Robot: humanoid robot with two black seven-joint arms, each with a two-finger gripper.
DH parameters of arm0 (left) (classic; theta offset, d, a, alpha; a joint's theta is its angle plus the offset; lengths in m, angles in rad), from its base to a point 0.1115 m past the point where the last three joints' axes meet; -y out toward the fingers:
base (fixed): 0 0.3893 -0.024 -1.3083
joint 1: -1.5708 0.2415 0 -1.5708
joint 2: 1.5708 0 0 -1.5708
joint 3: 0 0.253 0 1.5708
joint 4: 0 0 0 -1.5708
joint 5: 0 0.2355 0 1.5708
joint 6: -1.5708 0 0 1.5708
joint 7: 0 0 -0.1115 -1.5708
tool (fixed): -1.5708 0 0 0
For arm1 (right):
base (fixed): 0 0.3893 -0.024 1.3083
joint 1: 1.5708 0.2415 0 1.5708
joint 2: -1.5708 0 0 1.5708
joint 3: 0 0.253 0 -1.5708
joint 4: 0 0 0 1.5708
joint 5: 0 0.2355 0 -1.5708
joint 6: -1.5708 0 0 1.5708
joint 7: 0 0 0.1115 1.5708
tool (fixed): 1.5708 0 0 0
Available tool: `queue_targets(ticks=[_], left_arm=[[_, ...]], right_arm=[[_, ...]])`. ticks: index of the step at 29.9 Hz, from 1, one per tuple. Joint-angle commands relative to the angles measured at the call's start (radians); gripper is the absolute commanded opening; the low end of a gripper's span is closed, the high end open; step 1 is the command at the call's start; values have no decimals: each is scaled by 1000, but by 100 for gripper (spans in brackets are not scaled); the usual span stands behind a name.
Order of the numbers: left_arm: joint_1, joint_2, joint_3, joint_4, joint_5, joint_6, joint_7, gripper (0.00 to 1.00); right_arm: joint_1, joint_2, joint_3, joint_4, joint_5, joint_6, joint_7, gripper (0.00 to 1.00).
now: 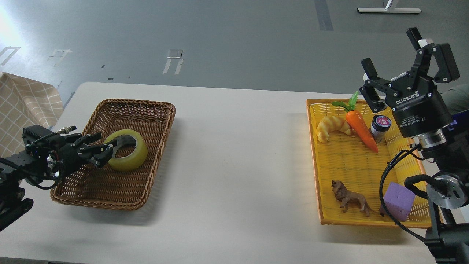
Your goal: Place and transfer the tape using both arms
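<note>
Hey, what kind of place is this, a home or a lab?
Probably a robotics lab: a plain white table on a grey floor with tape marks, and toy props, like a lion figurine, in a yellow tray.

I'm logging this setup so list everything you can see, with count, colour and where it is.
tape: one, translucent yellow, in the wicker basket, left tool at its rim
wicker basket: one, brown, table left
tray: one, yellow, table right
croissant: one, golden, tray's far end
carrot: one, orange with green leaves, beside croissant
jar: one, small, dark-lidded, right of carrot
lion figure: one, brown, tray's near end
foam block: one, purple, tray's near right corner
table: one, white
cloth: one, beige checked, far left
left tool: black, grip unclear
right tool: black, open, raised above tray
</note>
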Motion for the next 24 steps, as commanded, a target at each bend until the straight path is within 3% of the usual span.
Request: queue_targets(ticks=[1,6,17,19,24], left_arm=[[-4,-2,-2,10,-46,10,-15,97],[-35,-5,-12,7,-150,53,-15,98],[-162,-9,-38,-159,-779,13,-9,98],[-162,-58,-111,-240,-958,-42,3,98],[-156,-202,-278,-269,-1139,-86,17,98]], right_arm=[[-11,2,1,4,0,0,0,100],[-9,5,7,12,0,0,5,100],[-2,17,-2,12,0,0,5,100],[-2,14,-9,12,0,0,3,100],[0,11,-42,12,2,0,2,100]])
